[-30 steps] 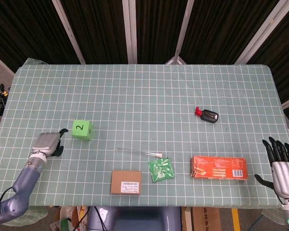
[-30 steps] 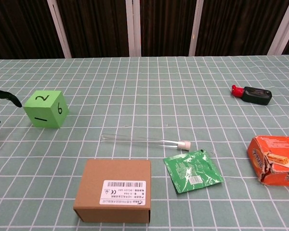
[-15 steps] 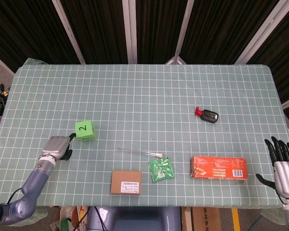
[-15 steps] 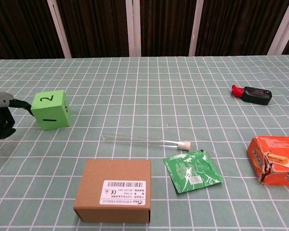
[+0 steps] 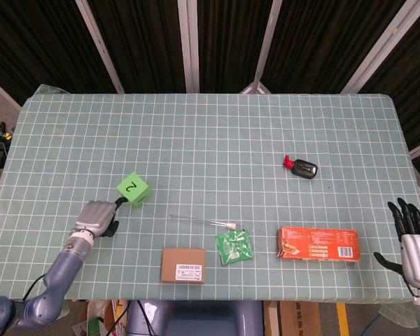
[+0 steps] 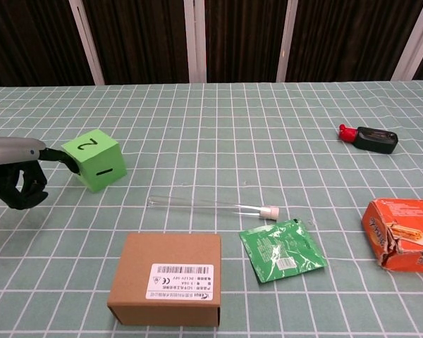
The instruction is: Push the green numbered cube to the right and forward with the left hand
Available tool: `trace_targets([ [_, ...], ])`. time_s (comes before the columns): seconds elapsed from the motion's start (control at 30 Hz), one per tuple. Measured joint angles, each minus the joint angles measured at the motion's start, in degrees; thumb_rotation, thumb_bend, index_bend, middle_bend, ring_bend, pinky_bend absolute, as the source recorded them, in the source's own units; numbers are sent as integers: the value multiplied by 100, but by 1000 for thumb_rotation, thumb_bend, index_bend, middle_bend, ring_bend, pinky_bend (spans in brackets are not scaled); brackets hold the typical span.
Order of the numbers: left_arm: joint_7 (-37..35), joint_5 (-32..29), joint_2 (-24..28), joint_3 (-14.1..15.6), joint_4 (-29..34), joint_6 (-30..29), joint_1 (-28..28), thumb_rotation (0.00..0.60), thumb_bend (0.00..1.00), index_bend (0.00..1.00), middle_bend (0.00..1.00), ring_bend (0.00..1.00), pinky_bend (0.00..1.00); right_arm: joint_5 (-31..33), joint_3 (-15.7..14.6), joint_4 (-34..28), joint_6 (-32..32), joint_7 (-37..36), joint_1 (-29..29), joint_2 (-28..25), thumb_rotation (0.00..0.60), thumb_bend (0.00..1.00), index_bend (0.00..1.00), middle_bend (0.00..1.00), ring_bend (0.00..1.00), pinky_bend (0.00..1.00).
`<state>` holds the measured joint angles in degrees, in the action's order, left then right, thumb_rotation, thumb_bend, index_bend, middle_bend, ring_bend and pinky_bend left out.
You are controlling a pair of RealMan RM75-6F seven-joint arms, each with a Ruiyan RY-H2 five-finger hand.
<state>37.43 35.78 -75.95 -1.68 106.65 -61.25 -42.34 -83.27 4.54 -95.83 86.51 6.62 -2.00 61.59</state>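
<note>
where the left hand touches, green cube marked "2"

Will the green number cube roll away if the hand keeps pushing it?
The green cube probably slides or tumbles one face, not rolls: its sides are flat. It looks light, likely foam or paper, since the left hand nudges it with one fingertip.
</note>
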Motion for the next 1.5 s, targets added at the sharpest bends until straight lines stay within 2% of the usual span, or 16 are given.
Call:
trace_targets([
  [0.33,372,-181,-354,-134,86,-491,-172,600,665,172,672,503,546,12,5,-3,-7,-69,7,-34,600,45,65,0,1,0],
  [0.77,856,-509,-873,-377,134,-813,-493,600,663,177,669,502,544,64,15,-24,-31,-43,7,-42,600,45,65,0,1,0],
  [0.97,1136,-594,-1046,-463,8,-1093,-607,600,660,177,662,499,538,63,10,-11,-55,-44,-1,-37,600,45,65,0,1,0],
  [1.13,1274,-711,-1226,-657,-147,-1254,-733,600,659,178,659,496,537,82,6,-9,-88,-11,-13,-24,600,45,65,0,1,0],
  [1.5,1576,-903,-1570,-887,-546,-1424,-929,600,657,178,655,493,536,134,3,1,-144,82,-31,-7,600,45,65,0,1,0],
])
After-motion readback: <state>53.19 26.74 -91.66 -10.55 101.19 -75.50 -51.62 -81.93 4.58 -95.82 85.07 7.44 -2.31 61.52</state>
